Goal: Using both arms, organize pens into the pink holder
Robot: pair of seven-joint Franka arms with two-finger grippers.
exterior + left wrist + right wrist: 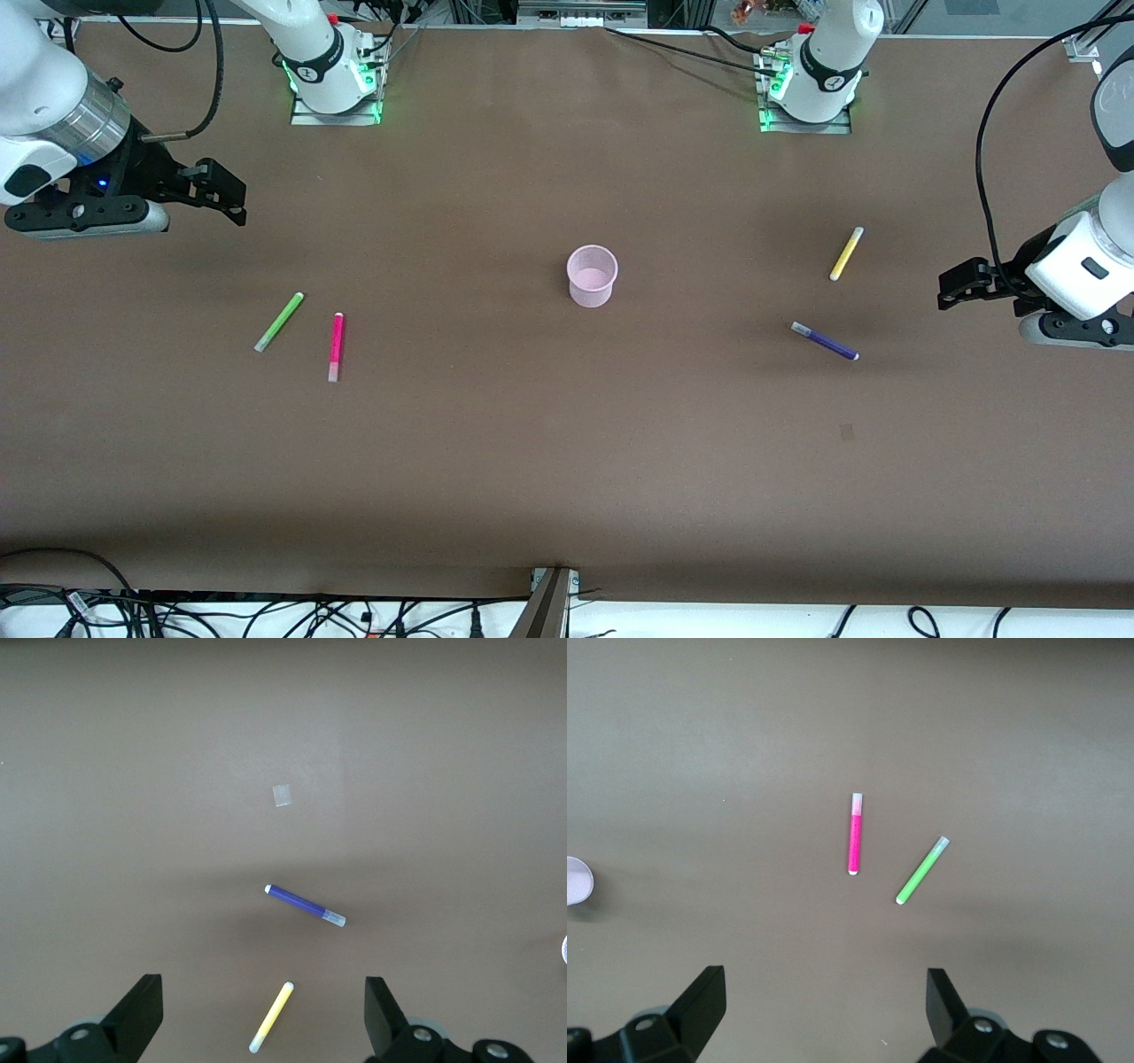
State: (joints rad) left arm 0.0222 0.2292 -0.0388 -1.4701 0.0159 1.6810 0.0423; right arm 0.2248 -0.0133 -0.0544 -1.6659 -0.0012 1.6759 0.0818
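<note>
The pink holder (592, 276) stands upright at the table's middle; its edge shows in the right wrist view (578, 881). The lime green pen (279, 322) (922, 870) and magenta pen (336, 346) (855, 834) lie toward the right arm's end. The yellow pen (846, 253) (271, 1017) and dark purple pen (825, 341) (306, 904) lie toward the left arm's end. My right gripper (221, 192) (824, 1010) hangs open and empty above the table near the green pen. My left gripper (961, 288) (263, 1014) hangs open and empty, with the yellow pen between its fingers in the wrist view.
The brown table (567, 461) runs wide around the holder. A small pale mark (846, 431) (283, 796) sits on the table nearer the front camera than the purple pen. Cables lie along the table's front edge (266, 611).
</note>
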